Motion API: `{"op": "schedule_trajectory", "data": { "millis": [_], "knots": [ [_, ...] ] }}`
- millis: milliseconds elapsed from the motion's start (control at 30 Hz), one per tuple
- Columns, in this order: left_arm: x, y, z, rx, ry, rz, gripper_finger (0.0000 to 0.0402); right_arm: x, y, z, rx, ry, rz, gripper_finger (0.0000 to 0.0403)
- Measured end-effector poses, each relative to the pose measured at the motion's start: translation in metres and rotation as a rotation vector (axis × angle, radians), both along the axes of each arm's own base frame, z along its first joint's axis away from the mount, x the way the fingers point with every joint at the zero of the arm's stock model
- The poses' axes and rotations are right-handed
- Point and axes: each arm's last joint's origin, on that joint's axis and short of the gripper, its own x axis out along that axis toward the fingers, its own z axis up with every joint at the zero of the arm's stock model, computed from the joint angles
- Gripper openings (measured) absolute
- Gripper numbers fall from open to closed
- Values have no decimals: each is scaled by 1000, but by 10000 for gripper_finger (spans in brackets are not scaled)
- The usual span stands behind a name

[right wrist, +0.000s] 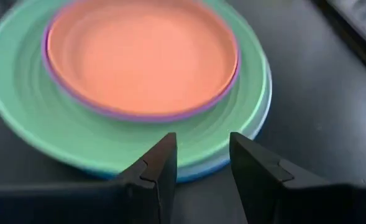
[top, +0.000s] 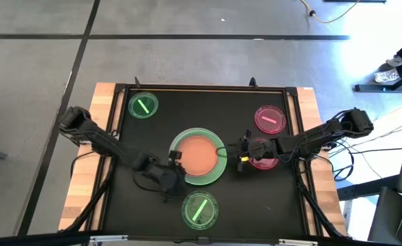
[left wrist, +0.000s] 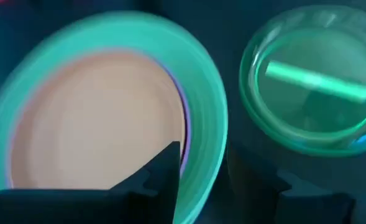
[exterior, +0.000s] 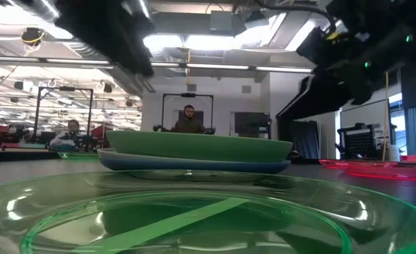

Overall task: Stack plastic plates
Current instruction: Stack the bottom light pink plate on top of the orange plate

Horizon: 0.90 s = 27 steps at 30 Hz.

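plates: the stack (top: 199, 156) sits at table centre, orange plate (top: 199, 153) on top, a purple rim (right wrist: 139, 116) just under it, then green plate (top: 214, 174), with a blue edge (right wrist: 217, 163) at the base. four small translucent ones lie loose: green at 11 o'clock (top: 143, 105), green at 6 o'clock (top: 200, 209), pink at 2 o'clock (top: 269, 118), and a second pink (top: 263, 162) at 3 o'clock under the right arm. right pincer (top: 243, 151) hovers just beside the stack's 3 o'clock edge, fingers apart, nothing held. left pincer (top: 174, 164) is at the stack's 8 o'clock edge, also apart and empty. risk: either pincer drifting inward could clip the rim and shove or tilt the stack, and the two arms are close enough across it to collide if both close in at once. right wrist view shows the purple and blue layers that the high view barely resolves. low view shows the stack sitting level, not tilted. high view alone shows all four loose small plates.
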Motion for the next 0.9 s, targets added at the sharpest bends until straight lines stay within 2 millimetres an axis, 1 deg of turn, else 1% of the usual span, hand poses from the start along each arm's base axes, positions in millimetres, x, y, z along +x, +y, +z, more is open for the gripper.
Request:
{"op": "schedule_trajectory", "data": {
  "millis": [67, 133, 233, 367, 533, 633, 733, 900],
  "knots": [
    [-12, -1, 1, -28, -97, -10, 127, 1, 9, 8, 1, 77, -11, 138],
    [-26, 1, -5, -75, -177, -12, 127, 2, 19, 18, 16, 135, -25, 138],
    [-44, 4, -18, -168, -299, 2, 127, -1, 35, 29, 61, 213, -29, 138],
    [-61, 6, -39, -247, -413, 25, 127, -13, 56, 34, 139, 299, -38, 138],
    [-73, 9, -53, -283, -480, 30, 128, -34, 69, 23, 179, 423, -102, 138],
    [-75, 8, -55, -272, -501, 47, 128, -44, 69, 13, 161, 504, -171, 138],
    [-75, 8, -55, -264, -507, 57, 128, -49, 67, 2, 162, 545, -235, 138],
    [-75, 10, -55, -257, -509, 71, 128, -55, 63, -15, 140, 583, -278, 138]
  ]
}}
